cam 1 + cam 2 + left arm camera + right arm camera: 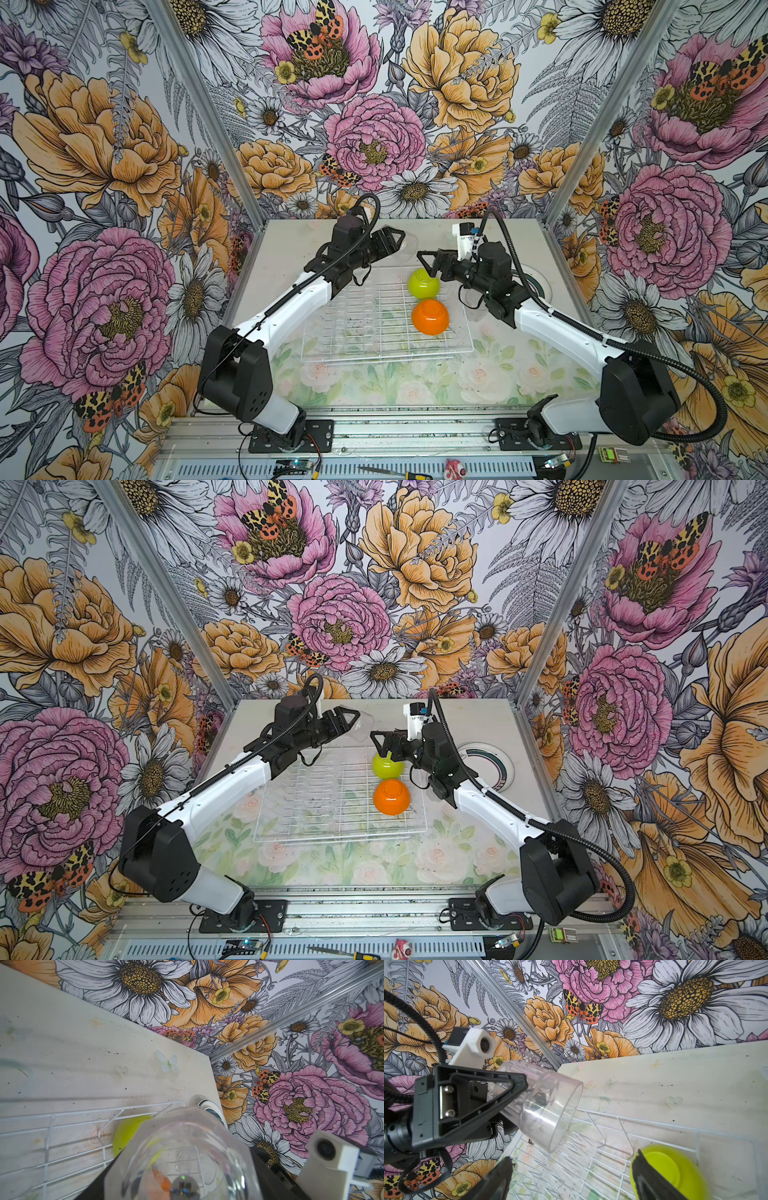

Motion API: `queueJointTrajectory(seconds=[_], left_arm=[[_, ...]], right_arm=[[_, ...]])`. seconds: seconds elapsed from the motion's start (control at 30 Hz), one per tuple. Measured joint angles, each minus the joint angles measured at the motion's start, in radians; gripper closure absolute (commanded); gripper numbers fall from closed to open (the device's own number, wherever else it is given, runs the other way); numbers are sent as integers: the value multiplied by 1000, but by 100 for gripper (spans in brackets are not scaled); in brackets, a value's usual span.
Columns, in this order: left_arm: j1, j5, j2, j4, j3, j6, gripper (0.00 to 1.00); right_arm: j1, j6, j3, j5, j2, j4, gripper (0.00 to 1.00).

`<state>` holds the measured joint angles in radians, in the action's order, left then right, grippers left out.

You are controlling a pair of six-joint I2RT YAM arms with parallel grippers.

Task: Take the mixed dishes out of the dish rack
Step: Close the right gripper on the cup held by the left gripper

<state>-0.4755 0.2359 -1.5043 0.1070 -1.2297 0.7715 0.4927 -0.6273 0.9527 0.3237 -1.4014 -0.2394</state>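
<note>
Where the left gripper is: left gripper [397, 240] is raised above the far edge of the dish rack [386, 358], seen in both top views.
Left gripper grip: clamped on a clear tumbler [406, 246], which lies on its side in the air with its mouth pointing away from the gripper.
Tumbler from the right wrist view: clear tumbler [550, 1105] is pinched by black fingers [517, 1084], above the rack's white wires.
Right gripper: right gripper [428, 266] hangs over the rack's far edge with its jaws apart and nothing between them.
Lime-green bowl: lime-green bowl [424, 283] sits upside down in the rack just under the right gripper; they do not touch.
Orange bowl: orange bowl [430, 317] is upside down in the rack, just beside the green one on its near side.
Plate: a white plate with a teal rim band [494, 762] lies on the table [415, 386] to the right of the rack, partly hidden by the right arm.
</note>
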Motion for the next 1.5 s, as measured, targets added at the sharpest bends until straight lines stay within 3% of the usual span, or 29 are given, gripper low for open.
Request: queueJointTrajectory(seconds=[0.4,0.77,1.07,1.3,1.5], left_arm=[[-6,92,8,-166,61,167,56],[4,95,22,-236,80,225,56],[30,91,29,-306,80,301,55],[30,87,37,-306,81,311,50],[28,82,46,-311,97,311,37]], right_arm=[[24,-18,131,78,-113,-72,42],[45,-3,204,82,-140,-56,54],[69,-44,221,151,-138,-73,100],[79,-34,222,149,-134,-71,100],[82,-34,222,148,-126,-50,100]])
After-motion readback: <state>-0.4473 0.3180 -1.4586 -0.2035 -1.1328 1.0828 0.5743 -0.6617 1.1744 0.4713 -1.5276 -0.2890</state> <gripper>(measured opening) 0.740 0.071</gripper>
